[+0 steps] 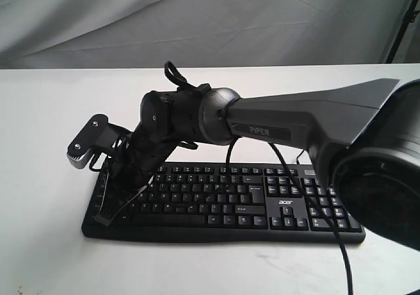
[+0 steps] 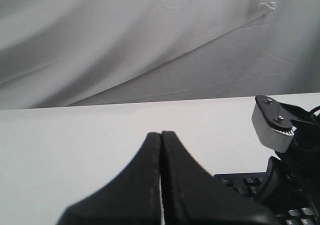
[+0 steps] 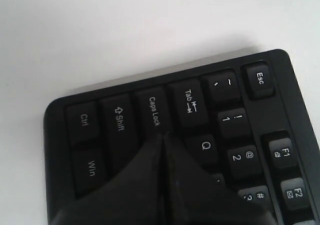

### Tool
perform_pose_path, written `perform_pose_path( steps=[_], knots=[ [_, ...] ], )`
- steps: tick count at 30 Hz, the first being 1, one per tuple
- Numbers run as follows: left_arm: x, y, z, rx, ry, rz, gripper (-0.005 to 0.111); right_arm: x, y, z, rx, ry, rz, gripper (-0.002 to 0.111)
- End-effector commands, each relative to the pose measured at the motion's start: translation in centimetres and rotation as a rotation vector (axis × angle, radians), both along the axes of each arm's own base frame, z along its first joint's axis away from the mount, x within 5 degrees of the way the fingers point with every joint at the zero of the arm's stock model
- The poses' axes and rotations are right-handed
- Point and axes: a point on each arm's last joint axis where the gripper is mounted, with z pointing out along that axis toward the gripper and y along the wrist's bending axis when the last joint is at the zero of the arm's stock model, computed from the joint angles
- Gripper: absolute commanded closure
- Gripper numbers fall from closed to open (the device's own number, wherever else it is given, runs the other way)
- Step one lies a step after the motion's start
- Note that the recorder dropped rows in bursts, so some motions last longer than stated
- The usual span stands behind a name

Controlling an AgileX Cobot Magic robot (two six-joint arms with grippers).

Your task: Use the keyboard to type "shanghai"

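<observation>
We see a white surface [image 1: 39, 111] running wide and flat under soft, even light, its far edge meeting a grey cloth [image 1: 197, 19] that hangs as the backdrop in long, loose folds. At the upper right of the exterior view we make out a thin dark pole [image 1: 403, 27] slanting across the cloth, and a few brownish specks [image 1: 14, 286] mark the surface's near left corner.
</observation>
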Motion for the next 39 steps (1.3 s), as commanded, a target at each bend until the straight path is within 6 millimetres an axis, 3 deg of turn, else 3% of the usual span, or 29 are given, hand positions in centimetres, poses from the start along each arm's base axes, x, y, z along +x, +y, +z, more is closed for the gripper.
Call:
perform_pose_path(
  steps=[1, 4, 7, 10, 14, 16, 27, 39],
  knots=[
    [0.0, 0.0, 0.0, -0.002, -0.007, -0.006, 0.107, 0.0, 0.0, -0.1, -0.005, -0.002, 0.004, 0.108],
    [0.0, 0.0, 0.0, -0.002, -0.007, -0.006, 0.107, 0.1, 0.0, 0.6, 0.004, -0.015, 0.007, 0.108],
    [0.0, 0.0, 0.0, -0.002, -0.007, -0.006, 0.107, 0.1, -0.7, 4.7, 0.018, -0.080, 0.016, 0.108],
    [0.0, 0.0, 0.0, -0.002, -0.007, -0.006, 0.107, -0.1, -2.4, 6.6, -0.011, -0.094, -0.024, 0.108],
    [0.0, 0.0, 0.0, -0.002, -0.007, -0.006, 0.107, -0.9, -7.9, 4.9, 0.004, -0.070, -0.159, 0.108],
    [0.0, 0.0, 0.0, -0.002, -0.007, -0.006, 0.107, -1.4, -9.1, 4.1, 0.021, -0.067, -0.202, 0.108],
    [0.0, 0.0, 0.0, -0.002, -0.007, -0.006, 0.107, -1.8, -9.3, 1.4, -0.023, -0.009, -0.227, 0.108],
    [0.0, 0.0, 0.0, -0.002, -0.007, -0.006, 0.107, -2.0, -9.4, 1.2, -0.045, 0.020, -0.214, 0.108]
  ],
)
